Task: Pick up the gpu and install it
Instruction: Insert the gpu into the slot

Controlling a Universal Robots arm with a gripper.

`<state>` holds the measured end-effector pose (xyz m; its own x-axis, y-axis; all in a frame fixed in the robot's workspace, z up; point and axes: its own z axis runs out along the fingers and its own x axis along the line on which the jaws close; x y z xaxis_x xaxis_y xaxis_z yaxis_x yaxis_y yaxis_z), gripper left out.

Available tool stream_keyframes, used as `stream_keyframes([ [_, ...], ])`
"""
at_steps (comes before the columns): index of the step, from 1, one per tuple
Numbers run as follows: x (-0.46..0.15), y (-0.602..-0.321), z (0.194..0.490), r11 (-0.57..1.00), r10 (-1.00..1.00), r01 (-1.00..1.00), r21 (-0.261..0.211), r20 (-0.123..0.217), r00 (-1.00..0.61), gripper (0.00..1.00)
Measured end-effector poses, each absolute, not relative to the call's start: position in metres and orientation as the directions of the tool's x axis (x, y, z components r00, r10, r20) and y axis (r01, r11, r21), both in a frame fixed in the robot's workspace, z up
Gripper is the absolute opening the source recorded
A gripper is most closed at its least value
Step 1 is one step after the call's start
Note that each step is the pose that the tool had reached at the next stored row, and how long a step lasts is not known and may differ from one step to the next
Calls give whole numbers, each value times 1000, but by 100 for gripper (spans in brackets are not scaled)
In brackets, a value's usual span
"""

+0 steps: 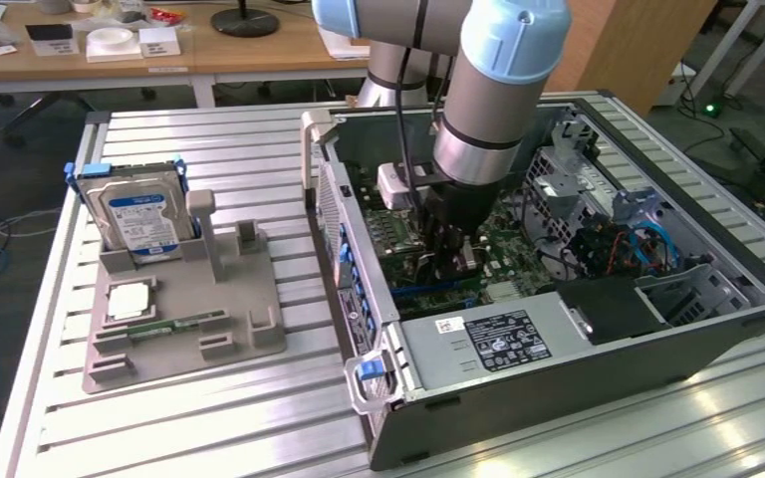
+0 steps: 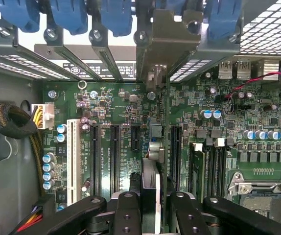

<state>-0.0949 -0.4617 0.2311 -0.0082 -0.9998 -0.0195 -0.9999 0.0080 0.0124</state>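
Down inside the open computer case (image 1: 701, 329), the gripper (image 1: 452, 254) is reaching toward the green motherboard (image 1: 516, 269), hanging from the grey and pale-blue arm (image 1: 496, 90). Between its black fingers (image 2: 127, 215) the gpu (image 2: 150, 188) is being held edge-on, so the wrist view is showing mostly its thin side: a narrow card with a silver metal bracket (image 2: 166, 46) at the far end, running straight away from the fingers toward the slotted back wall of the case. The jaws are standing partly closed, pressing on either side of the card. Directly beneath the gripper, black expansion slots (image 2: 115, 156) are lying in parallel rows on the board, and a white slot (image 2: 73, 159) is sitting further out to one side of them; the card is lining up among the black slots, though whether it is seated is not possible to tell. Beyond the card's far end, blue clips (image 2: 113, 17) are sitting along the rear bracket openings. Well away from the gripper, outside the case toward the exterior view's left, a grey holder (image 1: 183, 319) is standing on the slatted metal table (image 1: 196, 428), carrying an upright hard drive (image 1: 140, 221) with a blue label and a small memory stick (image 1: 170, 326) lying flat.
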Motion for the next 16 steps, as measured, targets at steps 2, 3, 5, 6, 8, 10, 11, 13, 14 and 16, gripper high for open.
stream_keyframes([
  [2,-95,-462,231,8,-1000,-1000,12,-19,-8,28],
  [3,-95,-462,230,8,-1000,-1000,12,-19,-8,28],
  [5,-95,-462,230,8,-1000,-1000,12,-19,-8,28],
  [6,-95,-462,230,8,-1000,-1000,12,-19,-8,28],
  [8,-95,-462,230,8,-1000,-1000,12,-19,-8,28],
  [10,-95,-462,229,8,-1000,-1000,12,-19,-8,28],
  [11,-95,-462,229,8,-1000,-1000,12,-19,-8,28],
  [13,-95,-462,229,8,-1000,-1000,13,-19,-8,28],
  [14,-95,-462,229,8,-1000,-1000,12,-19,-8,28],
  [16,-95,-462,229,8,-1000,-1000,12,-19,-8,28],
])
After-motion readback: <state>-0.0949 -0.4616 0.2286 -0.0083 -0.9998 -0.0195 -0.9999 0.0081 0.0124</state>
